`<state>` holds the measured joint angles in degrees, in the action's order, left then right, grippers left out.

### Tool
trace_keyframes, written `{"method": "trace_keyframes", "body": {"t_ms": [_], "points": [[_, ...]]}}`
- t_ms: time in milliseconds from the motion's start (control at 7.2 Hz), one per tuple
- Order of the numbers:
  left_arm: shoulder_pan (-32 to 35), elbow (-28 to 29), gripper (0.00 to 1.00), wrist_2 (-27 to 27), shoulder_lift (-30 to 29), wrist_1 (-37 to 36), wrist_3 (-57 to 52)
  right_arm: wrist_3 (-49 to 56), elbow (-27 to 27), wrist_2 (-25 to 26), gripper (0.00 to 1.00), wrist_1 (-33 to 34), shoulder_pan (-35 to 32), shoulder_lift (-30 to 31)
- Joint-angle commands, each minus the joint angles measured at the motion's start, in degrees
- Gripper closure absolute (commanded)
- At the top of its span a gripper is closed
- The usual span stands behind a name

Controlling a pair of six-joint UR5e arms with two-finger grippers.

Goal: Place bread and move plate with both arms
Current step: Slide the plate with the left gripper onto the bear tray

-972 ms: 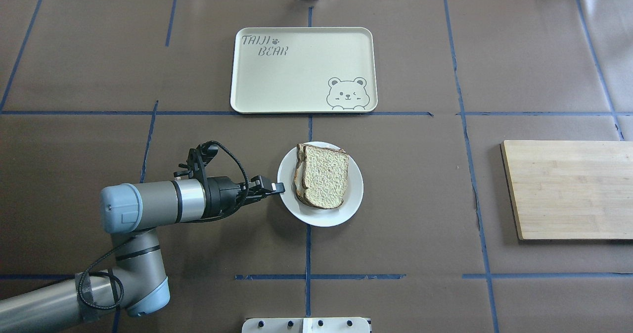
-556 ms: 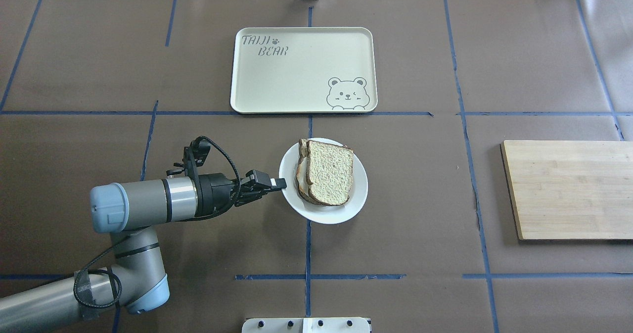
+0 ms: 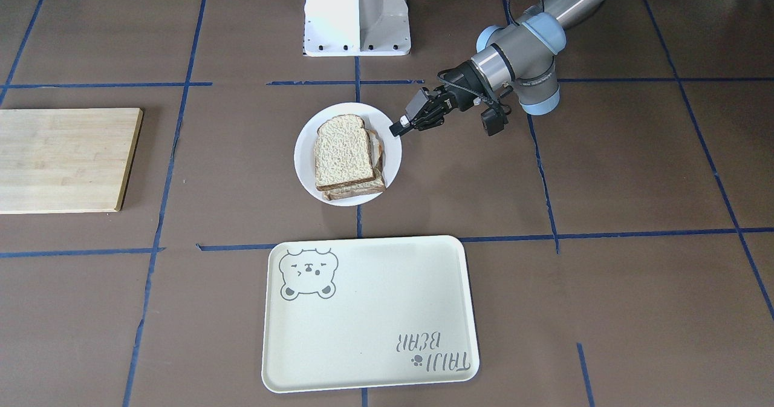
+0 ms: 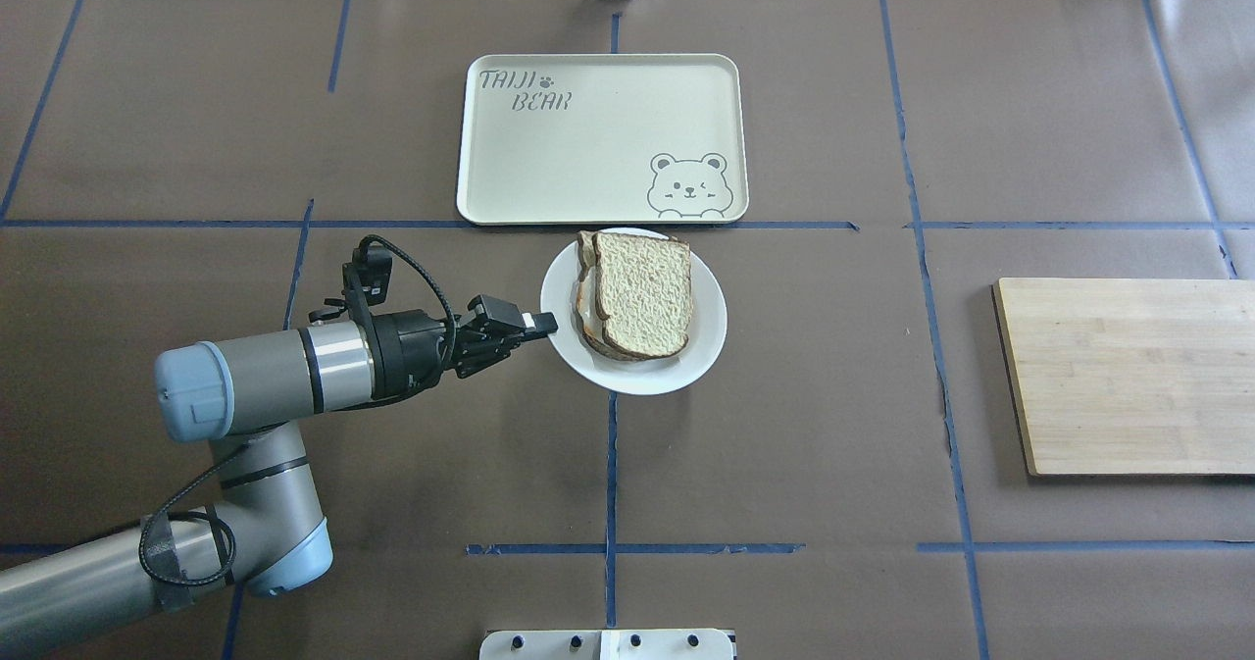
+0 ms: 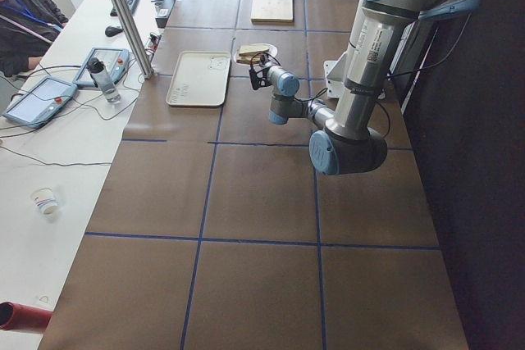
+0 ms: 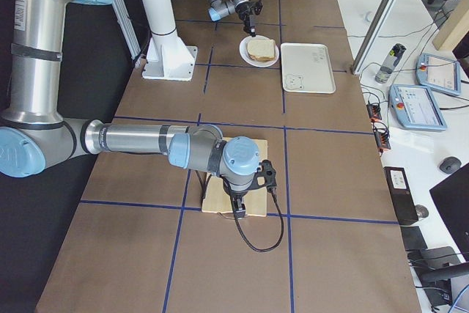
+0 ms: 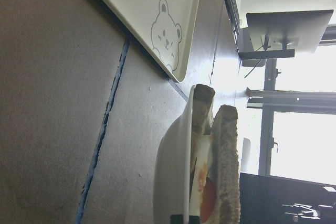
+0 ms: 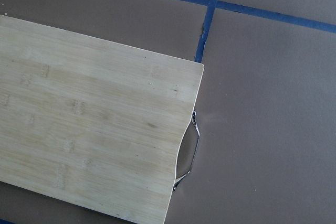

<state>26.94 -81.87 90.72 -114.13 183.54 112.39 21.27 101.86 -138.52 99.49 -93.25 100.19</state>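
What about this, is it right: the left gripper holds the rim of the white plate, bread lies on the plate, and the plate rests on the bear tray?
Not quite. The plate is not on the bear tray; the front-facing view shows brown table between them. The left gripper does hold its rim, and bread lies on it.

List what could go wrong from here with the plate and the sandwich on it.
1. The left gripper pinches the plate at one rim only, so the loaded plate could tilt or slip.
2. The bread lies offset on the slice below and could slide off.
3. The plate's far rim is right beside the tray edge and could knock it.
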Motion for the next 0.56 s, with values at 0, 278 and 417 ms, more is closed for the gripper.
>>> {"method": "trace_keyframes", "body": {"t_ms": [0,278,417], "points": [[3.89,4.84,1.0,-1.68,-3.18,0.07,3.7,0.0,-0.09,0.0,0.0,0.0,0.0,0.0],[8.11,11.88,1.0,-1.68,-6.0,0.07,4.59,0.0,-0.09,0.0,0.0,0.0,0.0,0.0],[9.61,15.48,1.0,-1.68,-8.1,-0.02,4.59,0.0,-0.09,0.0,0.0,0.0,0.0,0.0]]}}
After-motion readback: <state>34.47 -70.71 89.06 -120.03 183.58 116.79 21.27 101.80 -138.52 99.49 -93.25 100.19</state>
